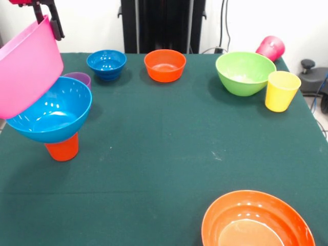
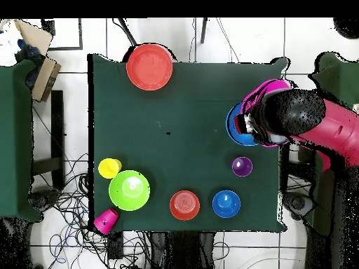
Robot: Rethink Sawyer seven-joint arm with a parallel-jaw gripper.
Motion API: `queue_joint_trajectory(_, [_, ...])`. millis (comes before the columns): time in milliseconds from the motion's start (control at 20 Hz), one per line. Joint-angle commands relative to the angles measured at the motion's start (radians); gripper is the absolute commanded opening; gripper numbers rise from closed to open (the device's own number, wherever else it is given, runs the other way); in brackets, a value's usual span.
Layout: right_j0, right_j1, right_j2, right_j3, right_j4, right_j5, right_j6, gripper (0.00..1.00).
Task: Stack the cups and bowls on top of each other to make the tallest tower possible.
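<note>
The rim of the very large pink bowl (image 1: pixel 26 66) is being clamped between the jaws of the gripper (image 1: pixel 45 19) at the top left corner of the front view; one black finger (image 1: pixel 55 23) is lying against the bowl's outer wall. The bowl is being held steeply tilted, its lower side resting in or just over the medium blue bowl (image 1: pixel 51 110), which is itself being carried, tilted, on an upright orange cup (image 1: pixel 62 147). In the overhead view the red arm (image 2: pixel 329 129) is being reached in from the table's right edge, covering most of that stack.

The purple cup (image 1: pixel 78 78) is standing just behind the stack. The small blue bowl (image 1: pixel 106 63) and small orange bowl (image 1: pixel 165 64) are sitting side by side along the far edge of the green table (image 1: pixel 154 138). The lime green bowl (image 1: pixel 245 72) is being flanked by the upright yellow cup (image 1: pixel 281 90) and the magenta cup (image 1: pixel 271 47), the latter lying on its side. The large orange bowl (image 1: pixel 256 221) is sitting alone, near the front edge.
</note>
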Motion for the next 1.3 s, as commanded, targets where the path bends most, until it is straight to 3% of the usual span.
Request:
queue_joint_trajectory(50, [0.033, -0.001, 0.079, 0.091, -0.103, -0.068, -0.122, 0.0])
queue_joint_trajectory(600, [0.037, -0.009, 0.091, 0.108, -0.137, -0.084, -0.108, 0.0])
queue_joint_trajectory(1300, [0.094, -0.027, 0.061, 0.132, -0.178, -0.107, -0.033, 0.0])
